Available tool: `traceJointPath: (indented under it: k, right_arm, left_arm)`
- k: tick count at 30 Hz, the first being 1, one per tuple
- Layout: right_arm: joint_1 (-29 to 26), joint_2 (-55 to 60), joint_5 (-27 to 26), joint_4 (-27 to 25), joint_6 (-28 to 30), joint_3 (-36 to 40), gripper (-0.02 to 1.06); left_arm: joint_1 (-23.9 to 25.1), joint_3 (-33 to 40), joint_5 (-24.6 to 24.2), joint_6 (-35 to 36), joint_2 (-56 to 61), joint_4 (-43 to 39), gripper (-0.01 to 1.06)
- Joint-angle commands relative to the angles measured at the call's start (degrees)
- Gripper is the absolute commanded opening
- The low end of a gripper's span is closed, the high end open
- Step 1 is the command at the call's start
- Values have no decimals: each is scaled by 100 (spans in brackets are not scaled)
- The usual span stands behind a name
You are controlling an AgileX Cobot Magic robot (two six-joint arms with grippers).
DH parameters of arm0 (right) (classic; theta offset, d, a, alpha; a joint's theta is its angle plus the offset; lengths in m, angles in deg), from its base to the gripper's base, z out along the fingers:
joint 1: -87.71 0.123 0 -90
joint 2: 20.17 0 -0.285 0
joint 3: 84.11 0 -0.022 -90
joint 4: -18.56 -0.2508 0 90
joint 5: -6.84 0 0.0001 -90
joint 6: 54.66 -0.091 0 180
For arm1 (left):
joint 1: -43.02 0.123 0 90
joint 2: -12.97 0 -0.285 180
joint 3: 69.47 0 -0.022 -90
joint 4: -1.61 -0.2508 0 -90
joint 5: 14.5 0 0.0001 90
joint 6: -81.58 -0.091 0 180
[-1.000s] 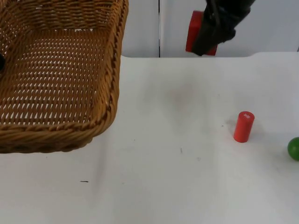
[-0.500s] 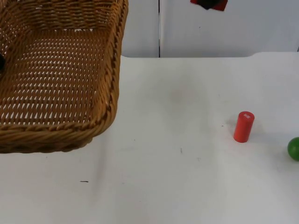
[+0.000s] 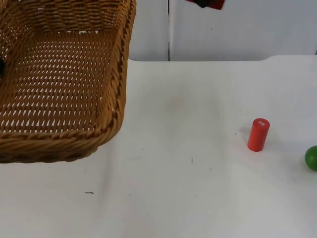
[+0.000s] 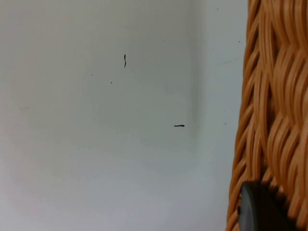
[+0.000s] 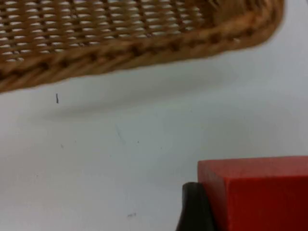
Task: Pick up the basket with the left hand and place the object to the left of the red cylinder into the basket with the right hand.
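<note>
From here I see the red block (image 5: 257,192) as a squared, flat-faced piece with sharp edges, bright red all over. In the right wrist view the right tool (image 5: 202,211) has it clamped, one black finger (image 5: 195,207) pressed against the block's side, high above the white desk (image 3: 188,163). In the top view only a sliver of that block (image 3: 214,4) shows at the far edge, in front of the grey partition wall (image 3: 247,29), with a dark bit of the arm beside it.

The wicker basket (image 3: 59,84) is golden-brown, woven in thick braids at the rim with an open lattice floor. It fills the far left of the top view, lifted and tilted. The left wrist view gives me what the top view does not: the braided rim (image 4: 272,110) close up, with the left tool's (image 4: 262,211) black fingertip (image 4: 257,211) set against the weave, clamped on the rim. The right wrist view adds the basket's outer wall (image 5: 134,43) and the shadow it casts on the desk beneath it.

The top view alone gives me the layout on the right: the red cylinder (image 3: 258,134) stands upright on the desk, and a green ball (image 3: 311,157) lies to its right and a little nearer, at the frame's edge, apart from it.
</note>
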State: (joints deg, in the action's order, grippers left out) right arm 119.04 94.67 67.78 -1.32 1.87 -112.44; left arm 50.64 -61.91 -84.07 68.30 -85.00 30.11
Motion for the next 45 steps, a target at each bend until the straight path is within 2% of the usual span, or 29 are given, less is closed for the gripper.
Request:
traceJointPath:
  k: [1, 3, 6, 12, 17, 23, 28, 33, 45]
  right_arm:
    - [378, -95, -291, 162, -19, -24, 0]
    - [513, -95, -404, 221, -19, -24, 0]
    - [1049, -82, -1010, 308, -19, -24, 0]
    - [1600, 160, -1824, 271, -246, -24, 0]
    - [1849, 475, -2150, 216, -600, -24, 0]
    - [1859, 777, -2321, -529, -766, -24, 0]
    - [1859, 923, -2624, -602, -1114, -24, 0]
    - [1838, 1064, -2651, -602, -1398, -24, 0]
    - [1838, 1290, -2590, -588, -1513, -3, 0]
  left_arm:
    - [-22, 2, -39, 11, 38, 110, 0]
    - [-22, 2, -39, 11, 38, 110, 0]
    - [-22, 2, -39, 11, 38, 110, 0]
    - [-22, 2, -39, -31, 38, 111, 0]
    - [-22, 2, -39, -31, 38, 111, 0]
    - [-22, 2, -39, -31, 38, 111, 0]
    - [-22, 2, -39, -31, 38, 111, 0]
    - [-22, 2, -39, -31, 38, 127, 0]
    - [-22, 2, -39, -31, 38, 127, 0]
